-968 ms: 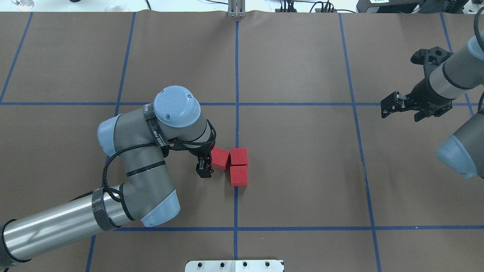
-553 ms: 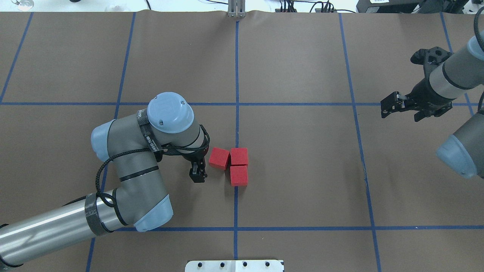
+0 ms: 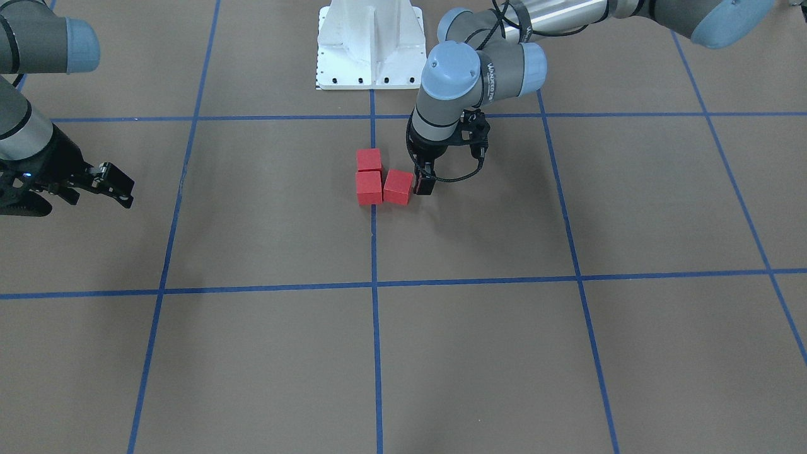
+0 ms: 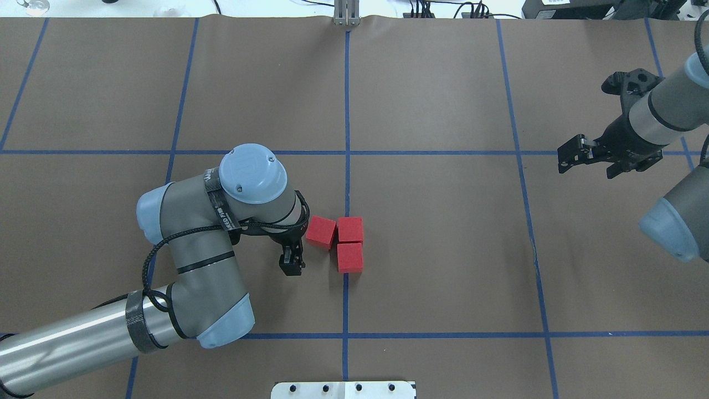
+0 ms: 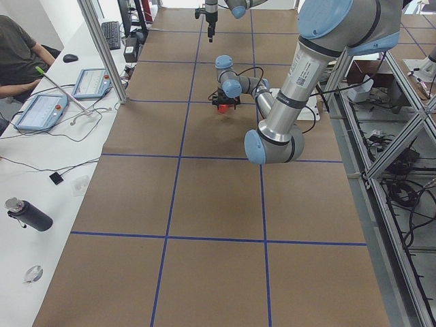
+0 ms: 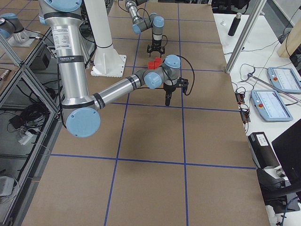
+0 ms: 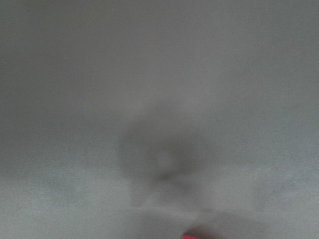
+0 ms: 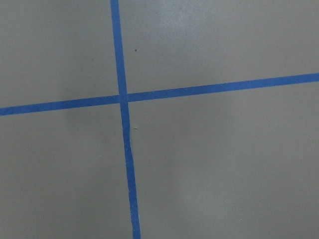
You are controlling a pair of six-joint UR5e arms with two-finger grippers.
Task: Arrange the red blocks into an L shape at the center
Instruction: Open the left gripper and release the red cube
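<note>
Three red blocks lie together at the center, by the middle blue tape line [image 4: 347, 188]. Two blocks [image 4: 350, 229] [image 4: 350, 257] sit squarely one behind the other on the line. The third [image 4: 321, 232] touches the far one's left side, slightly rotated, so they make an L. My left gripper [image 4: 292, 259] hangs low just left of the third block, apart from it. It looks open and holds nothing, and one finger is hidden under the wrist. My right gripper [image 4: 586, 165] hovers open and empty far to the right, above a tape crossing [image 8: 122, 97].
The white robot base plate [image 4: 343, 389] sits at the near table edge on the centre line. A metal post [image 4: 346, 14] stands at the far edge. A person [image 5: 20, 54] sits at a side desk with tablets [image 5: 41, 112] beyond the table's long side.
My left gripper has moved slightly toward the near table edge, still just left of the third block. The blocks and the right arm have not moved.
</note>
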